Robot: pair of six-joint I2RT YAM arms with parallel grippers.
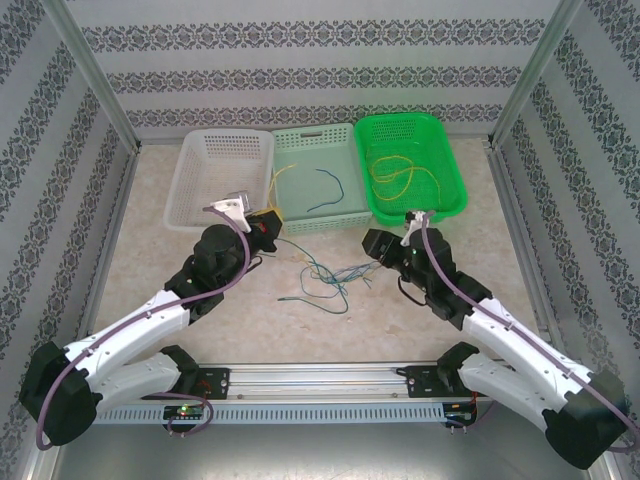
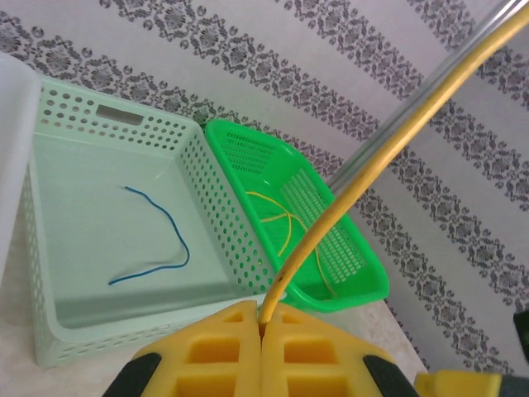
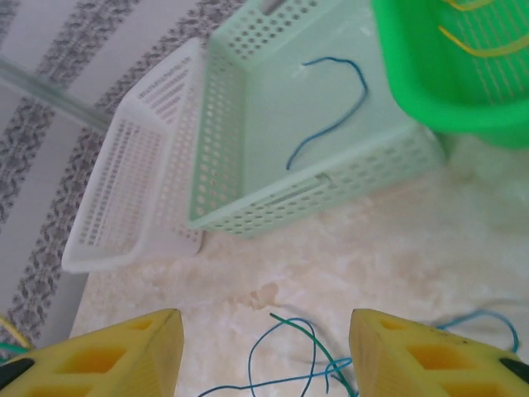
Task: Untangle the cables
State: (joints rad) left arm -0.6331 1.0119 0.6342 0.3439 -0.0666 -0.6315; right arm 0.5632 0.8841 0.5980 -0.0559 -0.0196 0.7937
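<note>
A loose tangle of blue and dark green cables [image 1: 325, 275] lies on the table between the arms. My left gripper [image 2: 263, 318] is shut on a yellow cable [image 2: 372, 157], which rises from the pinched yellow pads toward the baskets. In the top view this gripper [image 1: 265, 222] hangs at the pale green basket's near left corner. My right gripper [image 3: 264, 331] stands open well above the table, with blue and green cable loops [image 3: 306, 356] lying on the table below the gap, untouched. One blue cable [image 3: 331, 107] lies in the pale green basket, and yellow cables [image 1: 400, 175] lie in the bright green basket.
Three baskets stand in a row at the back: a white basket [image 1: 190, 185], a pale green basket [image 1: 335, 222] and a bright green basket [image 1: 450, 170]. Patterned walls and metal posts close in the table. Bare tabletop runs in front of the baskets around the tangle.
</note>
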